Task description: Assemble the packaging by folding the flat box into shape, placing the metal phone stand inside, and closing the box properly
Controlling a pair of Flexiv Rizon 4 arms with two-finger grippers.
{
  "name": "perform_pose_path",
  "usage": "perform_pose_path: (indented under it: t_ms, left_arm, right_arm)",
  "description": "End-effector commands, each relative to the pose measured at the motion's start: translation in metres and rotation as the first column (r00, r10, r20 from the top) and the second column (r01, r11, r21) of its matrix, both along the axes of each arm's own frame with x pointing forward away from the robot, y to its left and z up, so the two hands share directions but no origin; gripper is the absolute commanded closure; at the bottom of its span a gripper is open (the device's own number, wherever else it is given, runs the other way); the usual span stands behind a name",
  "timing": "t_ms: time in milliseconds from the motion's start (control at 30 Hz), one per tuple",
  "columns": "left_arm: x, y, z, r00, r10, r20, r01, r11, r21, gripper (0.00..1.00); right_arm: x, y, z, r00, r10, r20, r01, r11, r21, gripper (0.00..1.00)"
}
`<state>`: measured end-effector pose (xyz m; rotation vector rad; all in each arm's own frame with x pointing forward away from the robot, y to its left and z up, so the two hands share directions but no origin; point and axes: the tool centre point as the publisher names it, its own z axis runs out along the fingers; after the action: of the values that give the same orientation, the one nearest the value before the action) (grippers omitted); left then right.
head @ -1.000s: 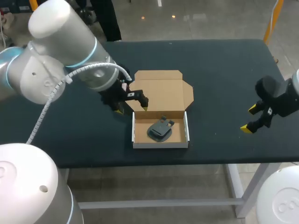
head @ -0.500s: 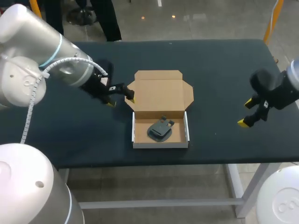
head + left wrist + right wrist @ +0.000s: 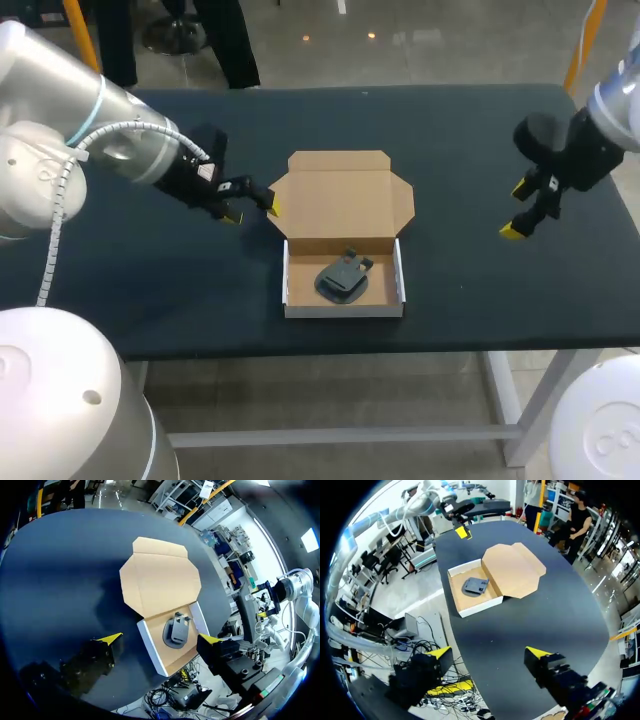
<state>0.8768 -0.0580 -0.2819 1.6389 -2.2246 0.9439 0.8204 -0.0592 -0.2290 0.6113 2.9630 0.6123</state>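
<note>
Box (image 3: pixel 340 195) sits mid-table (image 3: pixel 450 130), folded into a shallow tray w/ white outer walls. Its brown lid lies flat open on the far side, side flaps spread out. Phone stand (image 3: pixel 343 277), dark grey metal, lies inside the tray, approx centred, clear of the walls. Nothing else in the tray. L gripper (image 3: pixel 252 212) is just beside the lid's left flap, fingers spread apart, nothing btwn them. R gripper (image 3: pixel 516 210) is well apart from the box, over the table's right side, fingers likewise spread and empty. L wrist view: tray w/ stand (image 3: pixel 176 630) lies ahead of the yellow tips, no contact.
</note>
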Motion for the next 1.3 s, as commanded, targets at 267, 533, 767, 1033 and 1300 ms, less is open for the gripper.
perform_pose_path:
  t_ms: [267,533,767,1033,1300]
  left_arm:
    - [0.003,0.009,-0.008,0.987,-0.099,0.123,0.104,0.994,-0.037,0.00]
    - [0.027,0.023,-0.015,0.964,-0.162,0.210,0.185,0.978,-0.097,0.00]
    - [0.048,0.034,-0.023,0.956,-0.193,0.219,0.228,0.963,-0.146,0.00]
    - [0.073,0.035,-0.035,0.947,-0.249,0.201,0.292,0.930,-0.222,0.00]
    - [0.096,0.029,-0.048,0.941,-0.299,0.159,0.335,0.892,-0.303,0.00]
  right_arm:
    - [0.042,0.021,0.013,0.995,0.066,-0.074,-0.071,0.995,-0.066,0.00]
    - [0.056,0.034,0.011,0.991,0.095,-0.092,-0.101,0.993,-0.068,0.00]
    - [0.064,0.044,0.011,0.988,0.113,-0.104,-0.122,0.989,-0.080,0.00]
    - [0.072,0.052,0.014,0.985,0.132,-0.112,-0.143,0.985,-0.098,0.00]
    - [0.082,0.061,0.017,0.982,0.152,-0.110,-0.165,0.979,-0.119,0.00]
